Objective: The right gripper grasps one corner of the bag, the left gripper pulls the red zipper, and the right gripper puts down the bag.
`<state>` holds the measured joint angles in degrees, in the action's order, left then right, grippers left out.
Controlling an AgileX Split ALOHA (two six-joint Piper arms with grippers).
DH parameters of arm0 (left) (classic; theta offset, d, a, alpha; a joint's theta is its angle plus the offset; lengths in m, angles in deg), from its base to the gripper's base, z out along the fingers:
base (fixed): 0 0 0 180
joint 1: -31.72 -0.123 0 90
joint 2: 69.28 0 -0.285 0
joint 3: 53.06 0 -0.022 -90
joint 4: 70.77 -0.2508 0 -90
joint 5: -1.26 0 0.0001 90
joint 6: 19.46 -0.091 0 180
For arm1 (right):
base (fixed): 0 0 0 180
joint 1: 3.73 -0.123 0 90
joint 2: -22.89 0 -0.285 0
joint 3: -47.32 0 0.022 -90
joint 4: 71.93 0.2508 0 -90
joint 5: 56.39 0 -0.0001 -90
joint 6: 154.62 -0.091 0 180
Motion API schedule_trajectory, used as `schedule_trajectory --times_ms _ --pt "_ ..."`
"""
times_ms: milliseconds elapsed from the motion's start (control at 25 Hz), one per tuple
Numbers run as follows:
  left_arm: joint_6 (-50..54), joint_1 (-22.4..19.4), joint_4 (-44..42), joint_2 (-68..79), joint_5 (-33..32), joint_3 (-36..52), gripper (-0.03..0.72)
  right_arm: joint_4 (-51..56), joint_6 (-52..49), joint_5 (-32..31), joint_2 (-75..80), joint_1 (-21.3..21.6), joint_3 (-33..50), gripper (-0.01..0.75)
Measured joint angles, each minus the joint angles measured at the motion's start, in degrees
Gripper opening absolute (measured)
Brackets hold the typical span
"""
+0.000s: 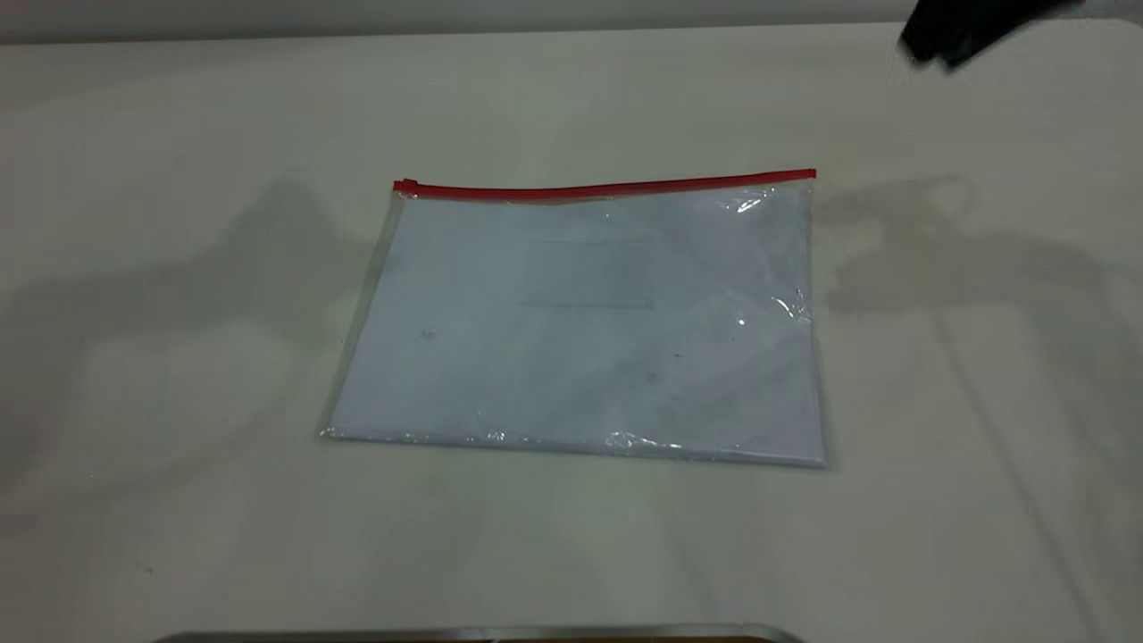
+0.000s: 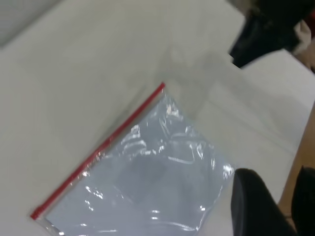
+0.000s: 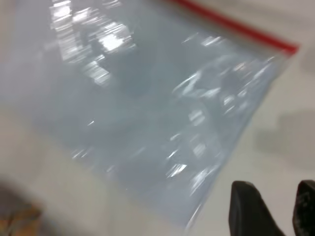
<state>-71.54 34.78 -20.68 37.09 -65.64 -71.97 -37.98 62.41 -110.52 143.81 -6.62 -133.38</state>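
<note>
Pale tabletop (image 1: 179,134) carries a single bag (image 1: 589,330), lying flat and unheld. Note that its red zipper (image 1: 607,187) runs along the bag's far long edge in the exterior view, with the small slider (image 1: 406,186) at the zipper's left end. That placement suits the task: with the slider at the left end, your left hand can pull it along the strip, while the opposite corner (image 1: 808,176), at the zipper's right end, lies free for your right hand to pin.

Your right hand (image 3: 273,209) hovers off the bag's short edge nearest that corner; in the right wrist view its two dark fingertips stand apart with bare tabletop between them, holding nothing. In the exterior view only a dark part of the right arm (image 1: 960,31) shows, well beyond the corner, so the grasp is judged not yet begun.

Your left hand (image 2: 273,204) hangs beside the bag's long edge opposite the zipper, as the left wrist view shows; its fingertips are likewise parted and empty, and the right arm (image 2: 266,29) appears beyond the zipper's far end.

Expect the clear film to be slick and thin; it lies flush on the tabletop, so pinching the corner will probably call for a low, shallow approach. Crinkles near the corner may give a slight raised edge to catch.
</note>
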Motion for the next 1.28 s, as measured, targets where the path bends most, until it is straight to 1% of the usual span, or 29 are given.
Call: schedule_trajectory --times_ms 120,160,240,480,600,720,840,1000,1160,1280 --pt "3.4 0.0 -3.5 -6.9 0.0 0.0 0.264 -0.3 -0.2 -9.9 -9.3 0.0 0.0 0.265" --pt "4.9 0.0 -5.3 -9.5 0.0 0.0 0.264 -0.3 -0.2 -12.3 -12.1 0.0 0.1 0.265" --pt "8.4 0.0 -8.9 -14.1 0.0 0.0 0.264 -0.5 -0.3 -14.5 -18.9 0.0 0.1 0.265" --pt "20.1 0.0 -19.3 -26.3 0.0 0.0 0.264 -4.6 -6.1 -16.1 -38.7 0.0 3.4 0.266" --pt "26.6 0.0 -25.2 -30.4 0.0 0.0 0.264 -10.1 -11.5 -16.6 -48.4 0.0 7.6 0.267" --pt "32.8 0.0 -32.0 -34.2 0.0 2.4 0.264 -17.1 -18.0 -16.6 -57.7 0.0 13.1 0.267" --pt "36.8 0.0 -36.8 -38.1 0.0 8.7 0.264 -23.5 -24.1 -16.6 -67.3 0.0 19.5 0.267" --pt "39.1 0.0 -39.9 -43.4 0.0 21.3 0.264 -29.7 -31.0 -16.6 -78.0 0.0 28.5 0.28" --pt "39.4 0.0 -40.6 -48.1 0.0 34.8 0.28 -30.8 -32.8 -16.6 -86.0 0.0 36.7 0.35" --pt "39.4 0.0 -40.9 -51.4 0.0 43.9 0.329 -30.8 -32.9 -16.6 -90.1 0.0 42.0 0.423"
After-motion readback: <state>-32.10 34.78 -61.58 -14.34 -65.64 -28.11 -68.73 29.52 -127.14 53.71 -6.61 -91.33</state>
